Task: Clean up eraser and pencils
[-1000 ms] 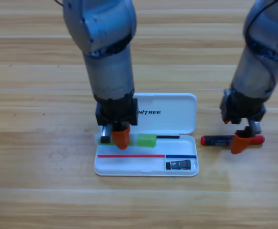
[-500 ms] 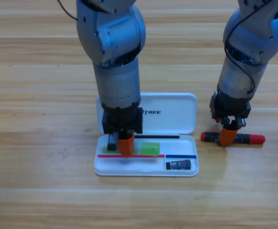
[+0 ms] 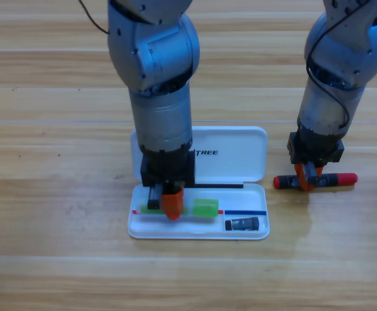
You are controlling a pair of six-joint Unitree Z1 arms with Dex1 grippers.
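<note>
The open white case (image 3: 240,162) lies mid-table. My left gripper (image 3: 168,206) points down into its tray, shut on the green pencil (image 3: 206,207), which lies across the tray's middle row; its pale half shows only a little left of the jaws. The eraser (image 3: 241,224), a tiny black block, sits in the tray's lower right compartment. Right of the case, my right gripper (image 3: 307,179) is shut on the dark pencil with red ends (image 3: 330,179), gripping it left of its middle. That pencil is slightly tilted, just above or on the wood.
The case's lid stands flat behind the tray, under the left arm's forearm. Both arms come down from the top edge and hide the wood behind the case and the dark pencil.
The left gripper has carried the green pencil from the tray's back edge forward into the tray. The right gripper has closed on the dark pencil's barrel and shifted it slightly back.
</note>
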